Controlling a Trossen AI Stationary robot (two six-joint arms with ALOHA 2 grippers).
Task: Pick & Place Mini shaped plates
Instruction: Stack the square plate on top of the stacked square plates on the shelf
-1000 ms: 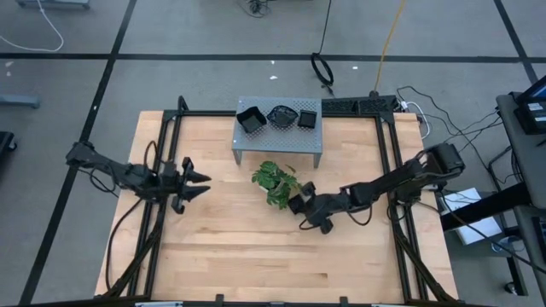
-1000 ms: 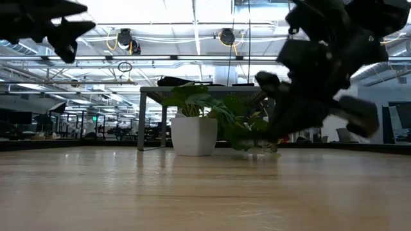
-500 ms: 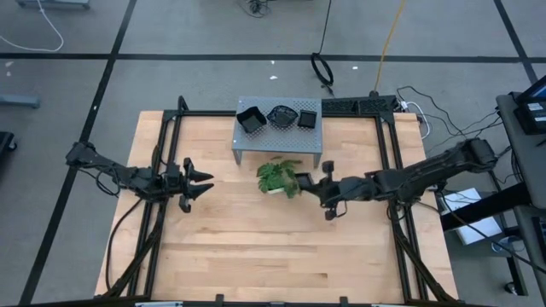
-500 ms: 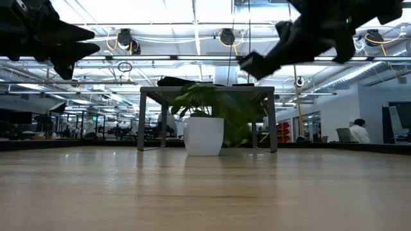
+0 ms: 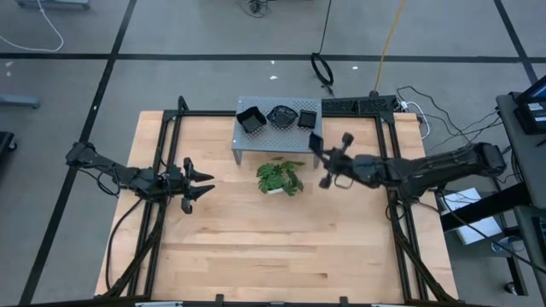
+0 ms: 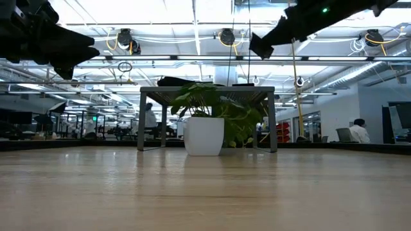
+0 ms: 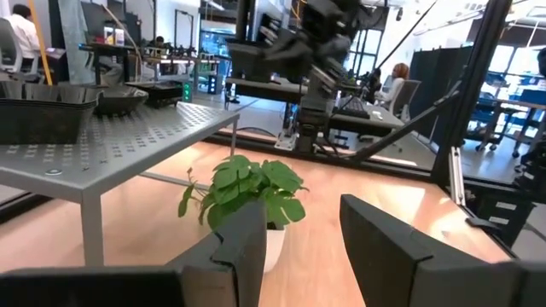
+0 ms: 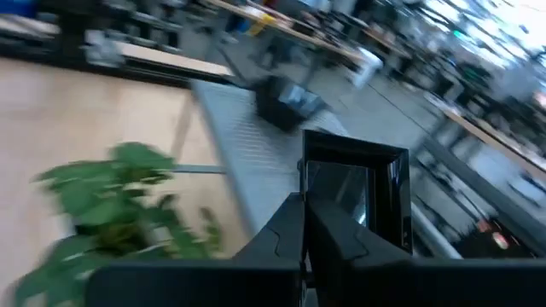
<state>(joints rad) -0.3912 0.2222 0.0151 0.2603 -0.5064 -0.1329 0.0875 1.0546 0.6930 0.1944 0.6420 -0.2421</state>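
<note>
Three glossy black mini plates (image 5: 251, 119), (image 5: 279, 114), (image 5: 307, 118) rest on top of the grey perforated stand (image 5: 280, 143). My right gripper (image 5: 322, 158) hovers off the stand's right end, high above the table in the low view (image 6: 266, 40), shut on a fourth plate, a square one (image 5: 315, 141). My left gripper (image 5: 200, 182) waits open over the table's left part, pointing at the potted green plant (image 5: 280, 177). In the left wrist view its fingers (image 7: 299, 243) stand apart, with the stand's plates (image 7: 47, 111) beyond them. My right gripper pinches the square black plate by its lower rim (image 8: 341, 198) between the two shut fingers (image 8: 286, 234). The fingers are roughly level and point toward the table's left. The plate stands on edge beyond the fingertips, lifted clear of table and stand.
The plant in its white pot (image 6: 204, 136) stands on the table just in front of the stand, between the two grippers. Black frame rails (image 5: 162, 153) run along the table's left and right sides. Bare wood (image 5: 273, 247) fills the near half.
My right gripper, shut on the plate throughout, has risen from beside the plant. It has swung toward the far edge and now sits by the stand's right end. The plant's pot has slid slightly toward the table's right. My left arm has stayed nearly still.
</note>
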